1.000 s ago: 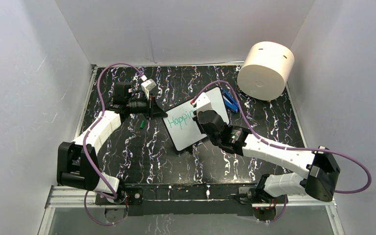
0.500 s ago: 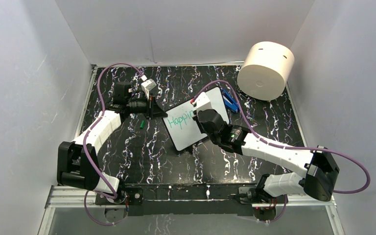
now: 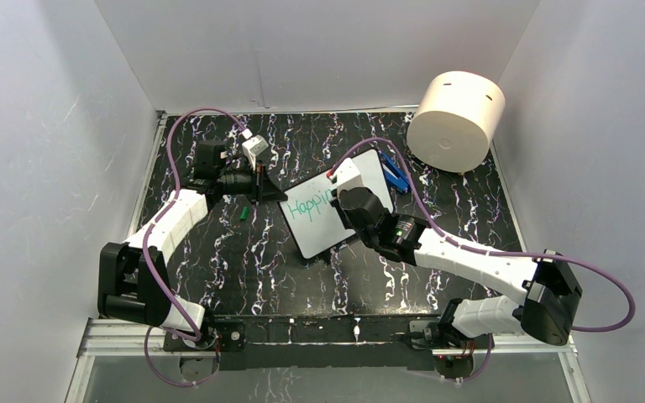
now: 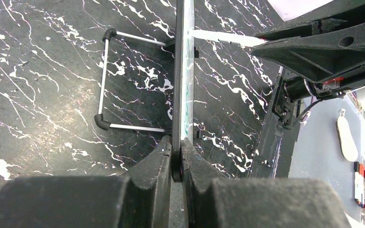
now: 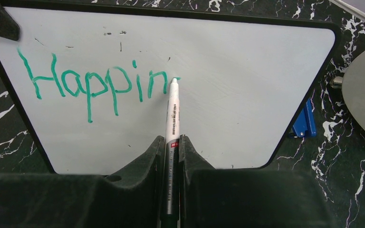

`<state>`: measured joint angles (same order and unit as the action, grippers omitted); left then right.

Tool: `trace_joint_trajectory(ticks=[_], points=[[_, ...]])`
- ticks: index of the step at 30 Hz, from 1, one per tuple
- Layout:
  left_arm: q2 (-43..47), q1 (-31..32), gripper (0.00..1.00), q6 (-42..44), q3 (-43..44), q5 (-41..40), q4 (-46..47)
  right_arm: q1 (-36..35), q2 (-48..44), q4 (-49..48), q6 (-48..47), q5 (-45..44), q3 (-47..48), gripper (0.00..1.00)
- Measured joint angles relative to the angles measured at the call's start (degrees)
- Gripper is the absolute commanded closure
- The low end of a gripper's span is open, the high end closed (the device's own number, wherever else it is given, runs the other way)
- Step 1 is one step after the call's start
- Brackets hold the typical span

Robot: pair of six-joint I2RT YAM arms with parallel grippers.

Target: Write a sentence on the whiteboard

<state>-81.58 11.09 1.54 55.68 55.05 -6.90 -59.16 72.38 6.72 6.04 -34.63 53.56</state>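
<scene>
Right wrist view: how is the whiteboard (image 5: 247,95) best handled?
— Judged light, stiff, slick; propped on the bench (image 3: 252,252), its frame edge is pinched by the left tool (image 4: 177,142); a marker (image 5: 172,109) is clamped in the right tool (image 5: 171,142).

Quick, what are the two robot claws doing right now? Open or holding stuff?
Left gripper: closed, pinching the edge of the small black-framed whiteboard.
Right gripper: closed on the slim white marker pen.

Top view high, behind, looking down, far; wrist views close: left sees whiteboard (image 3: 311,228) edge-on, right face-on.
</scene>
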Motion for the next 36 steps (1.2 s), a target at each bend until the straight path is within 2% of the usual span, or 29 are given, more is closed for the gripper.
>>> trace_joint_trajectory(ticks=[14, 36], points=[[-0.11, 0.00, 1.00, 0.00, 0.11, -0.02, 0.00, 0.33, 0.00, -0.83, -0.02, -2.78, -0.87, 1.00], [-0.37, 0.00, 1.00, -0.02, 0.22, 0.42, -0.07, 0.66, 0.00, -4.20, -1.84, -2.34, -0.92, 1.00]])
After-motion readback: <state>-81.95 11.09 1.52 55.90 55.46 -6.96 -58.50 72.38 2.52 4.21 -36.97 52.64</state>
